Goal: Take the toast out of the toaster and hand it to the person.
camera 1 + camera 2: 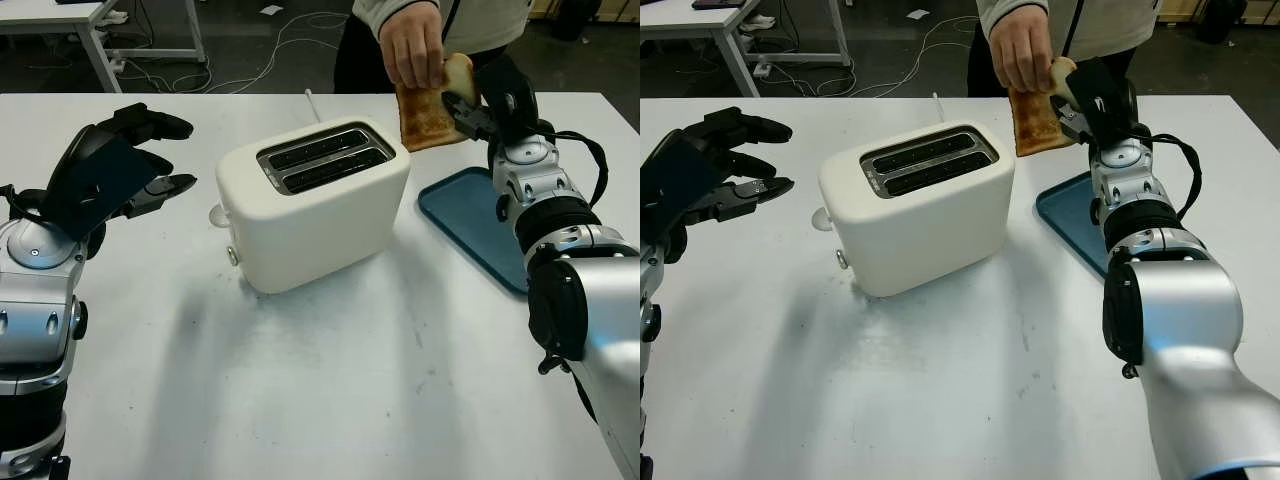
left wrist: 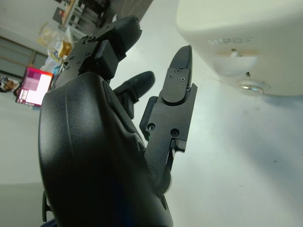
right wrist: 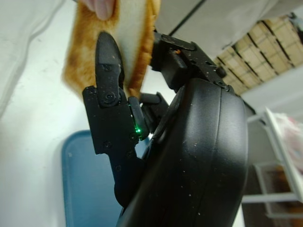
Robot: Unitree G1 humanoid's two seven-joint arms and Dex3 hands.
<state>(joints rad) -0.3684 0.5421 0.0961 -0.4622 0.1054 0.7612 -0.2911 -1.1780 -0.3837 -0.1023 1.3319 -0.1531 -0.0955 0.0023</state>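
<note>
The right hand point(image 3: 142, 94), its black shell occupying much of the frame, is gripping a slice of toast point(image 3: 85, 56) between its fingers point(image 3: 108, 71), one of them lying across the toast's pale face. A person's fingertip point(image 3: 103, 7) is pressing on the toast's upper edge, beside a light-coloured sleeve point(image 3: 28, 38). A blue tray point(image 3: 87, 189) is lying on the white table point(image 3: 38, 156) beneath the hand.

Toaster point(image 1: 320, 215) was smooth cream plastic with metal slots; toast point(image 1: 430, 108) rough, browned; tray point(image 1: 478, 222) matt blue plastic.
</note>
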